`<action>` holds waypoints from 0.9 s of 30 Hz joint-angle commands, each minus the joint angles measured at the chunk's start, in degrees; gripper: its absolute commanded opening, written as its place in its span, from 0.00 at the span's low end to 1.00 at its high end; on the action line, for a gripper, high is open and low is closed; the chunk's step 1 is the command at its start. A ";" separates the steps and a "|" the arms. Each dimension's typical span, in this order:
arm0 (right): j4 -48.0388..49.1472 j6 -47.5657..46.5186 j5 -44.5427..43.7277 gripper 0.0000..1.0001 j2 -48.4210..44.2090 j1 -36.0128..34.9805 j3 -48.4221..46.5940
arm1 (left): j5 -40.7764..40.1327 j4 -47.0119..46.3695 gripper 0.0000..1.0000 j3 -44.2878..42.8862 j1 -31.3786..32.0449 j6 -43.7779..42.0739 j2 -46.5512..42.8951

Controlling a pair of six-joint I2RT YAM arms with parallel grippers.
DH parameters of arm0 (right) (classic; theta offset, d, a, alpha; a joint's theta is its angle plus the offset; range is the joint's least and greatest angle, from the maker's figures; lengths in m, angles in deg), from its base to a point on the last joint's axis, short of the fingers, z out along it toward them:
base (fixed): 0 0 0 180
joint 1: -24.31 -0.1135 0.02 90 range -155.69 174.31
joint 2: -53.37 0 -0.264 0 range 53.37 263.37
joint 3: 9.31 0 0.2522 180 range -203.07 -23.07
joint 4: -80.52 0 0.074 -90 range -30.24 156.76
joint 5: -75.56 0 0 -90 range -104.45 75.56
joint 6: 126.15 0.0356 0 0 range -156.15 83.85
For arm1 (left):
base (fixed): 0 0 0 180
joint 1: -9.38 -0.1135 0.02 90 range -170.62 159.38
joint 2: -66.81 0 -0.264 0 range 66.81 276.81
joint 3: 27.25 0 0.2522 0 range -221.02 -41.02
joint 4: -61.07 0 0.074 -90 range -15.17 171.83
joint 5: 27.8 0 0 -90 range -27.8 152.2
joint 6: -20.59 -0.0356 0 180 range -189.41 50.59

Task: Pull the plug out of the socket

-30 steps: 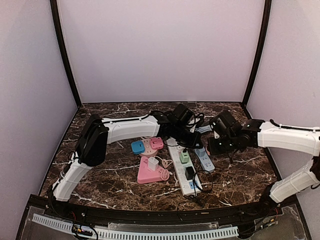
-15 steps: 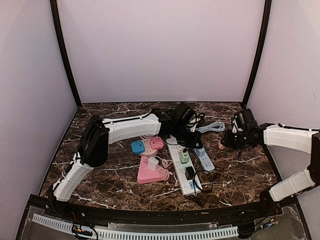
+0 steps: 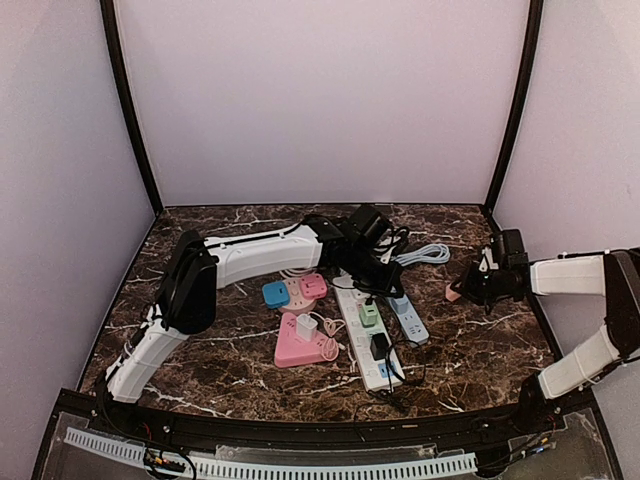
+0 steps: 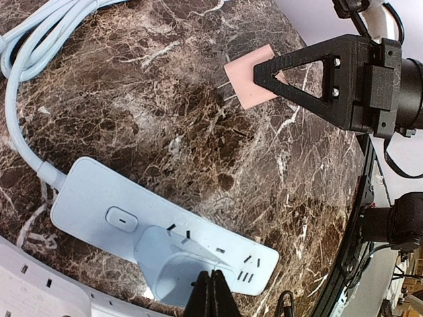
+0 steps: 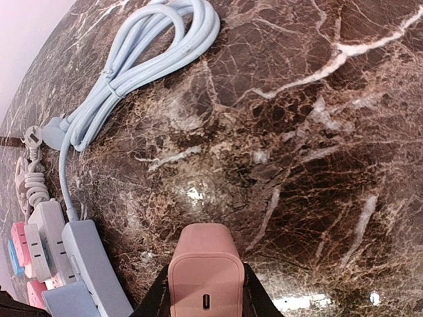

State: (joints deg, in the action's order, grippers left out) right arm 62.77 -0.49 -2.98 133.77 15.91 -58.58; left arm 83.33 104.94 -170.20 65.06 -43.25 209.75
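My right gripper [image 3: 463, 291] is shut on a pink plug [image 3: 453, 294], held off the marble to the right of the light blue power strip [image 3: 408, 318]. In the right wrist view the pink plug [image 5: 206, 274] sits between my fingers, its USB port facing the camera. The left wrist view shows the plug [image 4: 243, 84] with its bare prongs free in the air, away from the strip [image 4: 99, 198]. My left gripper [image 4: 211, 294] is shut, its tips together down on the blue strip, in the top view [image 3: 388, 280].
The strip's blue cable [image 5: 152, 46] lies coiled behind it. A white power strip [image 3: 352, 303] carries a green plug [image 3: 369, 313] and a black plug [image 3: 380, 346]. A pink squarish socket [image 3: 296, 350] holds a white plug [image 3: 306, 327]. A blue plug [image 3: 275, 293] sits left.
My right gripper has pulled back to the right with the pink plug, away from the blue strip. My left arm has stayed on the strip.
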 commanded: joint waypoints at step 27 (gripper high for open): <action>-14.17 -9.46 -8.87 0.70 -6.06 -14.18 -8.74 | -2.76 4.27 0.22 1.37 0.00 -0.26 -4.88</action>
State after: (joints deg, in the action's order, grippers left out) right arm 51.82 -7.05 -7.77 126.60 6.33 -64.55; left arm 82.80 107.32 -172.26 65.22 -43.54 209.86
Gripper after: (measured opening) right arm 0.696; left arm 0.211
